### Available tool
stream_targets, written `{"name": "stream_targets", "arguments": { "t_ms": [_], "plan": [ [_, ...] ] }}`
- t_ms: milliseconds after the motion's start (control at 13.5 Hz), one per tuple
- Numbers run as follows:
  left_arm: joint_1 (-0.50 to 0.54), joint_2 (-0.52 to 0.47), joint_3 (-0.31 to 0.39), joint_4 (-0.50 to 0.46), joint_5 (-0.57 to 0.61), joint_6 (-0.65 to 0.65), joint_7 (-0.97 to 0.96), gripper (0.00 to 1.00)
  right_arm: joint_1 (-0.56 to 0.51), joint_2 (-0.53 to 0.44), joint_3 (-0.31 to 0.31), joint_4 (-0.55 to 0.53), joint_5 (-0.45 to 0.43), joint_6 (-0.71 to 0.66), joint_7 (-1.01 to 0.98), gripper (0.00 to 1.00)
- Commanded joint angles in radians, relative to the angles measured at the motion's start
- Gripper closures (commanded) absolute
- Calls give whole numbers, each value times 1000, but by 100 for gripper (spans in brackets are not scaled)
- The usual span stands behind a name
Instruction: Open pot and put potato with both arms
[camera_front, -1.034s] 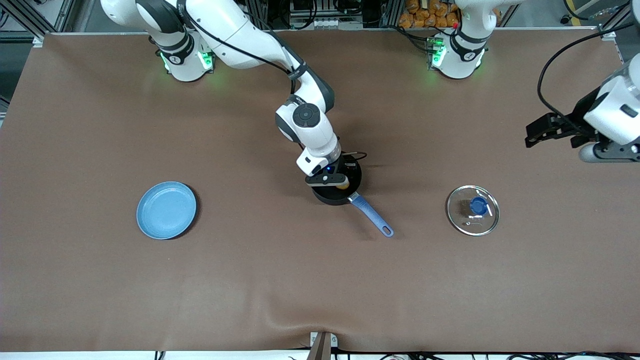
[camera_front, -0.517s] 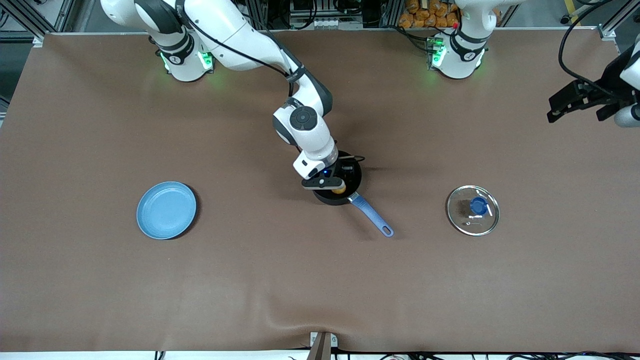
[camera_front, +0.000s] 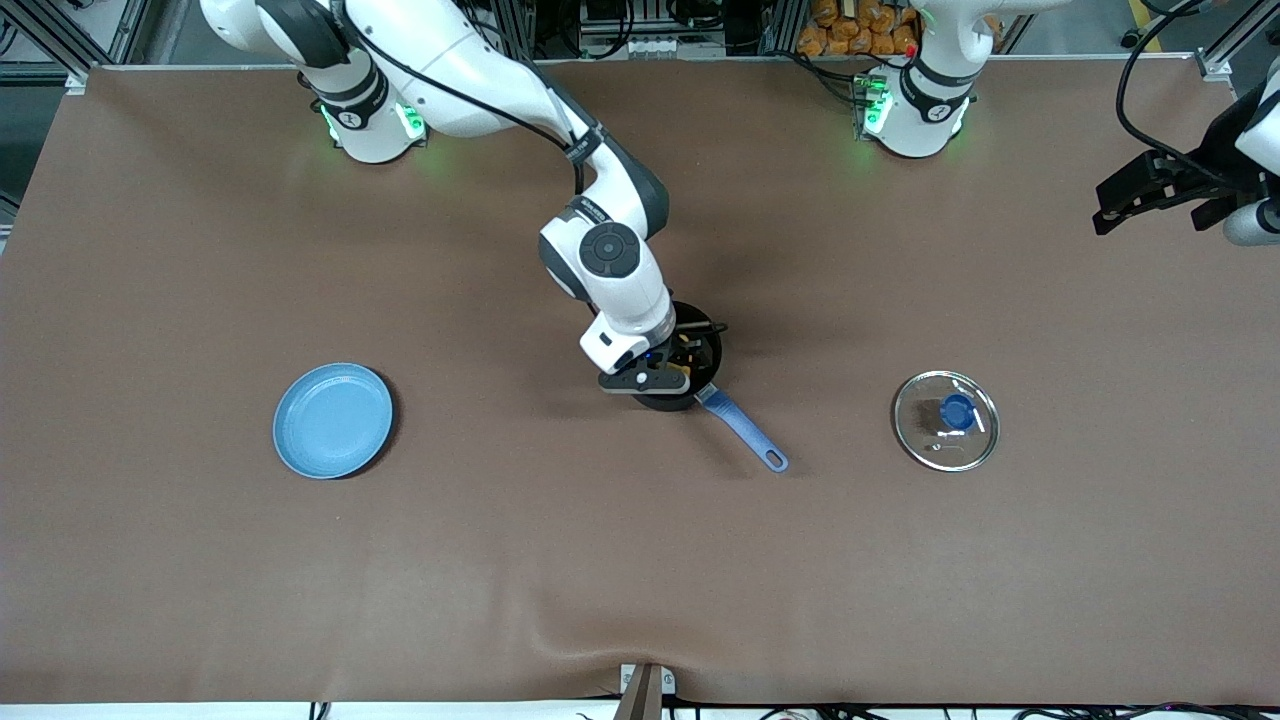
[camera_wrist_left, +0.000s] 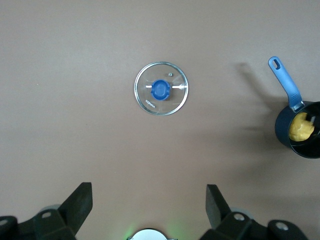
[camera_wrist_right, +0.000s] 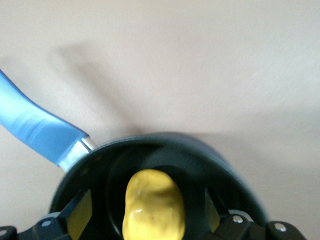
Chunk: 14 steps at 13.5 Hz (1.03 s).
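Note:
The black pot (camera_front: 692, 399) with its blue handle (camera_front: 745, 432) stands mid-table, uncovered. The yellow potato (camera_wrist_right: 152, 210) lies inside it on the bottom. My right gripper (camera_front: 668, 366) is down in the pot's opening and open; its fingers (camera_wrist_right: 80, 216) stand on either side of the potato with gaps. The glass lid (camera_front: 946, 420) with a blue knob lies flat on the table toward the left arm's end. My left gripper (camera_front: 1108, 205) is open and empty, raised high near that end. The left wrist view shows the lid (camera_wrist_left: 161, 89), the pot (camera_wrist_left: 282, 131) and the potato (camera_wrist_left: 301, 127).
A flat light-blue plate (camera_front: 333, 420) lies toward the right arm's end of the brown table (camera_front: 560, 560). The pot's handle points toward the front camera and the lid.
The right hand has shifted slightly toward the front camera over the pot. The left arm has drawn up and away toward its end of the table. The lid and plate have not moved.

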Motion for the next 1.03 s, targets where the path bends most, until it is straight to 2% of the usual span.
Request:
{"name": "stream_targets", "arguments": {
  "t_ms": [0,222,517,739,960],
  "plan": [
    [-5,-27,7,-24,-13,-7,-6,0,-54,-61,15,8,-10,-95,-79,0],
    [-4,-36,7,-41,-14,-7,-6,0,-151,-159,19,8,-1,-228,-212,0],
    [-4,-38,7,-45,-16,-6,-6,0,-299,-268,11,0,-22,-439,-235,0],
    [-4,-41,7,-47,-16,-3,-7,0,-431,-345,12,-18,-35,-520,-468,0],
    [-5,-35,7,-45,-16,8,-7,0,-540,-400,12,-21,-33,-629,-586,0]
  ]
}}
